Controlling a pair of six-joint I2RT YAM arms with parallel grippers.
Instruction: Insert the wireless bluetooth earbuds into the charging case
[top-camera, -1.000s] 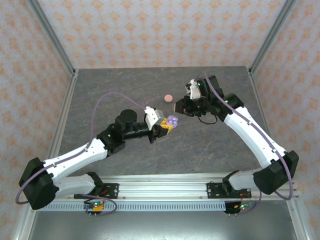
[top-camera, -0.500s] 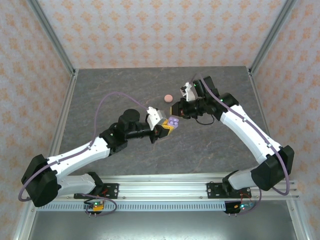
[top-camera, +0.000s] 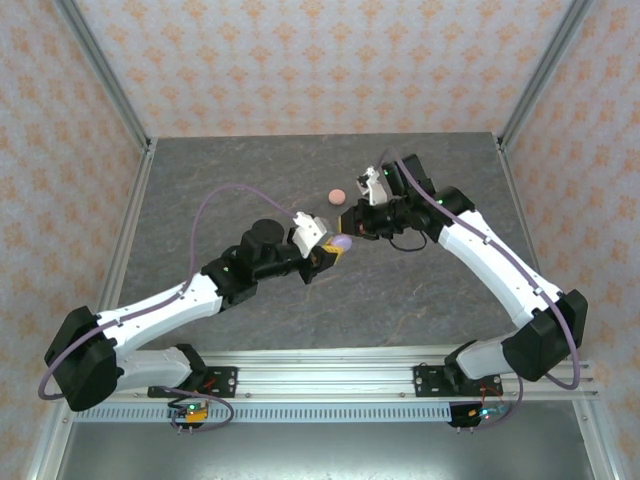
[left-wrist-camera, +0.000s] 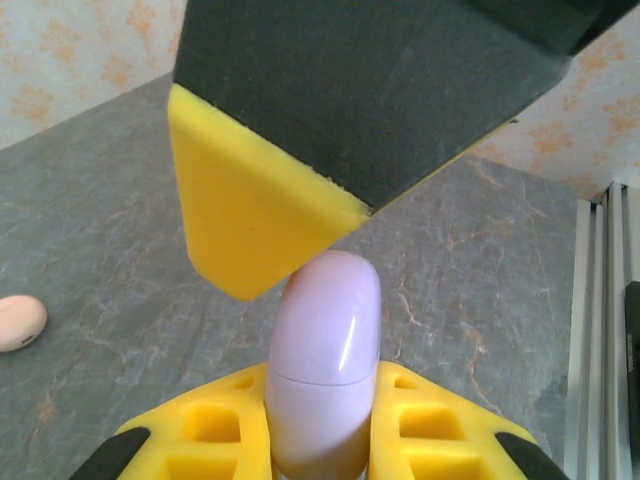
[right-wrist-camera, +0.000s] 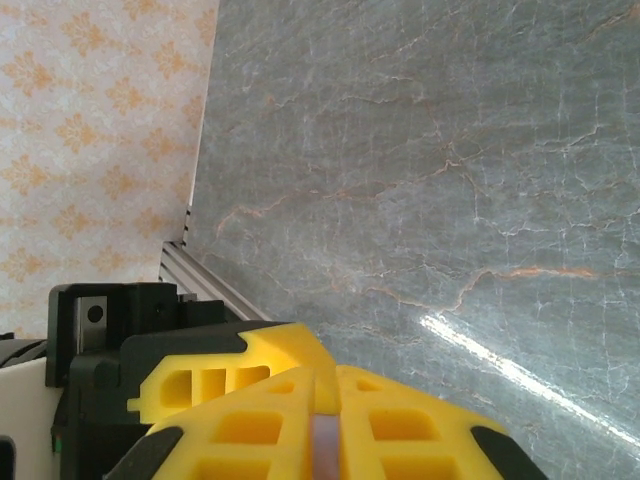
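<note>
Earbuds: can't place one for sure. A thin pale strip (right-wrist-camera: 325, 445) shows in the gap of the right claw (right-wrist-camera: 322, 400), whose jaws are almost together. It is the case in the left claw, seen between them.

Charging case (left-wrist-camera: 322, 330), lilac, is clamped between the fingers of the left claw (left-wrist-camera: 320, 405). It sticks out past the fingertips, held off the counter (top-camera: 250, 170). A seam crosses it; can't tell if the lid is open or shut. The right claw's yellow tip is just above the case, at or near touching its top edge. Pink disc (top-camera: 338, 195) lies on the counter beyond both claws, apart from the case.

Risks, my read:
- The claws meet tip to tip in mid-air, so a small misalignment would jam the right tip on the case shell instead of a slot.
- Too hard a push may twist the case or slip it out of the left claw, which grips only its lower part.
- If the strip is an earbud, so thin a pinch could drop it.

Views:
- Left wrist gives the case and the tip contact close up.
- Right wrist gives the strip in the gap, with bare counter past the tips.
- Top view gives how the arms meet and where the disc lies.
</note>
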